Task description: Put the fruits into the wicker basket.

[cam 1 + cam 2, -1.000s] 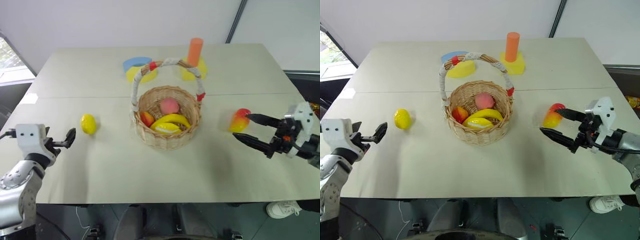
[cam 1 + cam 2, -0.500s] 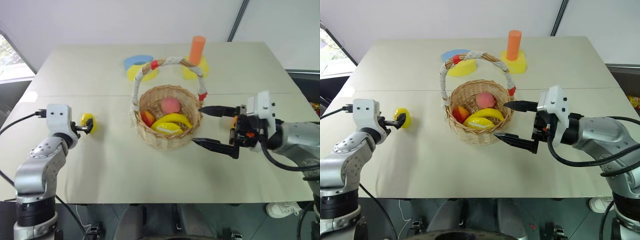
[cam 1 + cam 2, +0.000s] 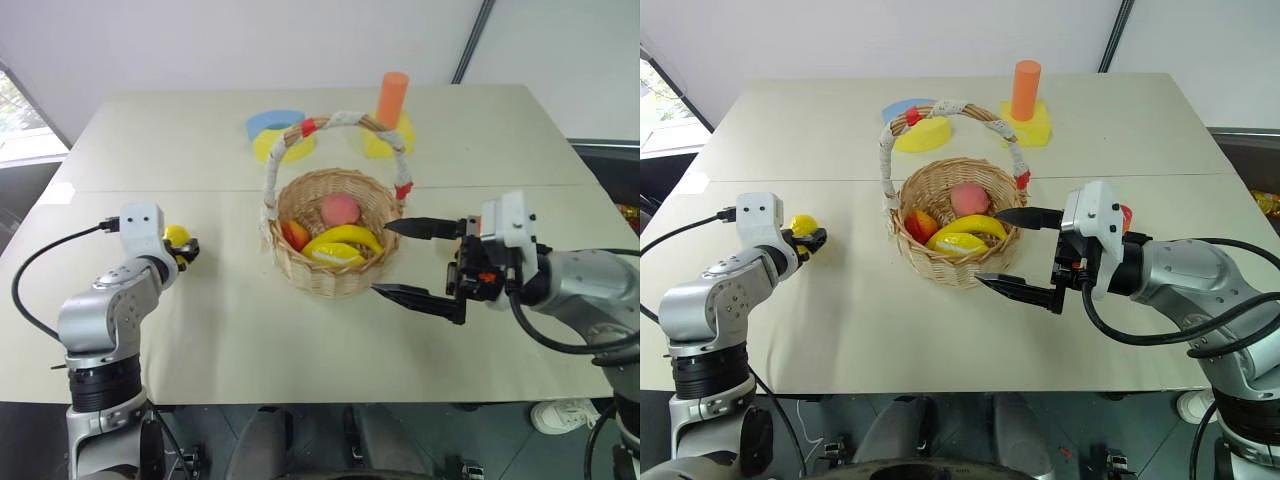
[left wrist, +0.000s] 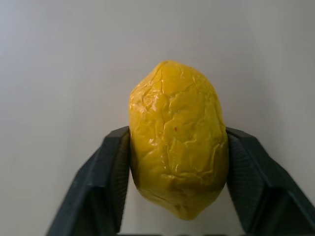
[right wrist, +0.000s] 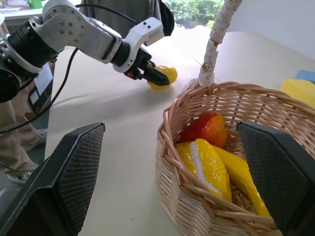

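I have the left gripper (image 4: 174, 172) clamped on the small yellow plastic lemon (image 4: 176, 137), ready to lift off the surface (image 3: 250, 330); right gripper (image 3: 415, 262) spread wide, empty, beside the round tan wicker basket (image 3: 335, 282).

Yellow lemon (image 4: 178, 142), table-level, left of wicker basket (image 3: 335, 272)

Lemon (image 4: 177, 142) looking glossy, crackled plastic. Basket (image 5: 256, 113) showing rough woven wicker. Table (image 3: 250, 330) appearing smooth, matt. Finger pads (image 5: 81, 167) showing fine black mesh texture.
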